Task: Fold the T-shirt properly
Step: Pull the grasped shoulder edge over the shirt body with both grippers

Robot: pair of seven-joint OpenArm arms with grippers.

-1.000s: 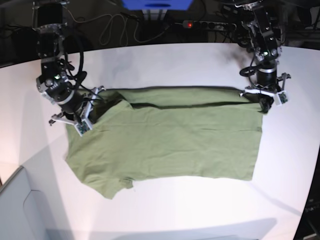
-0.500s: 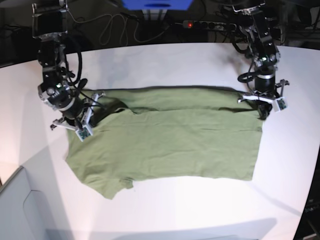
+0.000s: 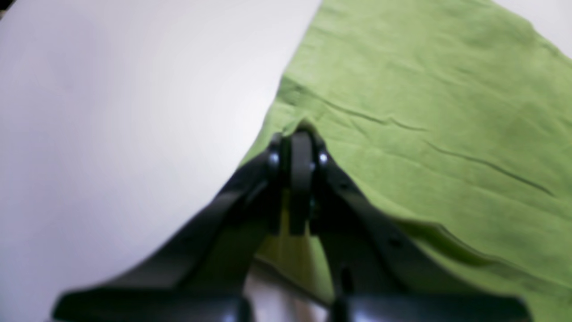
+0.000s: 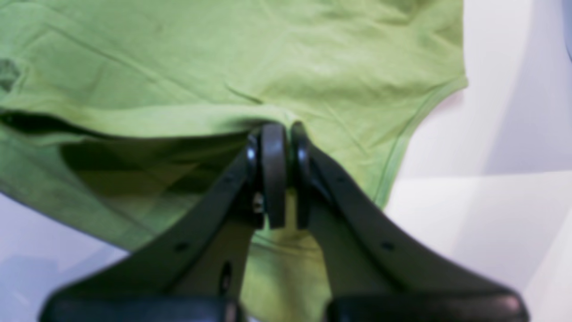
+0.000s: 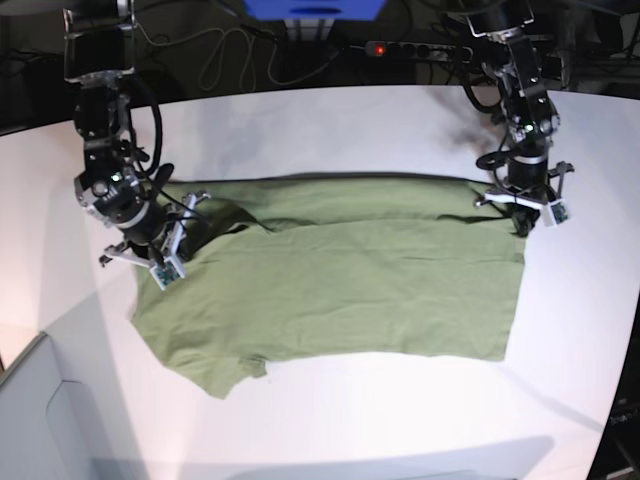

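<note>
The olive-green T-shirt (image 5: 330, 285) lies spread on the white table (image 5: 330, 125), with its far strip turned over onto the body. My left gripper (image 5: 522, 220) is at the shirt's right far corner, shut on the cloth's edge (image 3: 300, 138). My right gripper (image 5: 163, 264) is at the sleeve end on the view's left, shut on the folded cloth (image 4: 280, 134). In the right wrist view a dark gap shows under the turned strip beside the fingers (image 4: 272, 170). One sleeve (image 5: 215, 370) sticks out at the near left.
Behind the table lie a power strip (image 5: 420, 48) with a red light, loose cables (image 5: 225, 55) and a blue object (image 5: 315, 10). A grey box corner (image 5: 40, 420) sits at the near left. The table's right edge (image 5: 625, 330) shows at the near right corner.
Both grippers have drawn the turned strip a little farther over the shirt toward the near side. The shadow under it has thinned. Both stay shut on the cloth.
</note>
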